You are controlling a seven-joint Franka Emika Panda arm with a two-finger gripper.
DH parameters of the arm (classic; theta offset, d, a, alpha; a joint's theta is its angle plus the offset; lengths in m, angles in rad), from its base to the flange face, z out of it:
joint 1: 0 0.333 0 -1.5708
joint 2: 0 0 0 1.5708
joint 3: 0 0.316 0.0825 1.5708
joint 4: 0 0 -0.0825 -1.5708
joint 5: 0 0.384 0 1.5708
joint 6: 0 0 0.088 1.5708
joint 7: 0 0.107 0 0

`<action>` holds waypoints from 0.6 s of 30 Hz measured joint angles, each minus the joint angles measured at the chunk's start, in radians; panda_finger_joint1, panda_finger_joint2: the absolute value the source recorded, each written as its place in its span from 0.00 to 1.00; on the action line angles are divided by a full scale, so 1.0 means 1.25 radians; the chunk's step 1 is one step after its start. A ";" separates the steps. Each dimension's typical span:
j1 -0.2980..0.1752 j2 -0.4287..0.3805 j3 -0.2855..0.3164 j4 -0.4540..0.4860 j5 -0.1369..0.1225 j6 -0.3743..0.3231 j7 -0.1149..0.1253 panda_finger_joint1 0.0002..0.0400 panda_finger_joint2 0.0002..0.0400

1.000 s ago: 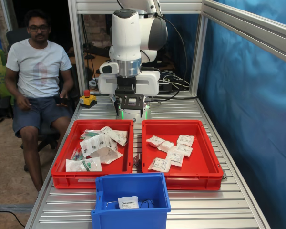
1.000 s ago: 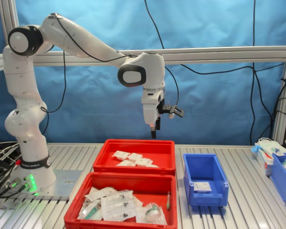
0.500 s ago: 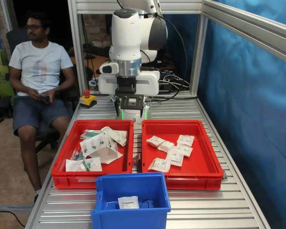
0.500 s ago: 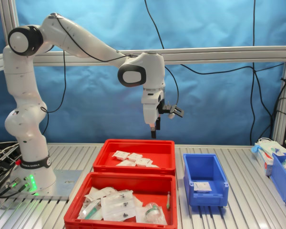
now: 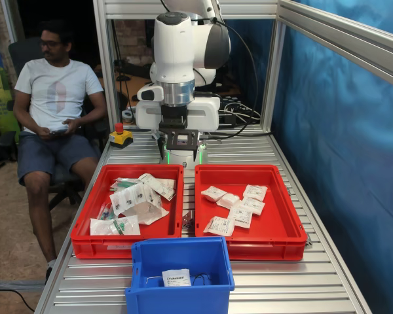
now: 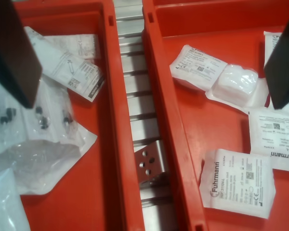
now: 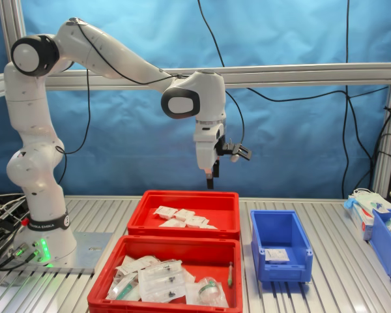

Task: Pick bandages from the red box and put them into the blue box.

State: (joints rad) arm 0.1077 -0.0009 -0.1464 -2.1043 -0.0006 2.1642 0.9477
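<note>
Nothing on the table has moved since before; my gripper (image 7: 210, 182) still hangs high with fingers spread apart, holding nothing. Below it lie small flat white square bandages (image 5: 239, 208) in the wide shallow red plastic box (image 5: 249, 236). One packet (image 5: 177, 277) lies inside the deep blue plastic box (image 5: 180, 294).

Two red trays (image 5: 283, 246), one blue box (image 5: 179, 252), seven bandages (image 5: 219, 226) (one already in blue).

Glossy red plastic box (image 6: 183, 144) is gleaming beside matt white paper-like bandages (image 6: 237, 184), crinkled clear film pouches (image 6: 36, 161) and the ribbed, brushed-metal tabletop (image 6: 142, 103).
</note>
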 joint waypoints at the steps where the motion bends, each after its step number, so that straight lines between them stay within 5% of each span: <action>1: 0.003 0.000 0.000 0.000 0.000 0.000 0.000 1.00 1.00; 18: 0.100 0.008 0.002 0.000 0.000 0.046 0.000 1.00 1.00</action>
State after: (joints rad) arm 0.2328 0.0089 -0.1434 -2.1043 -0.0006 2.2211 0.9477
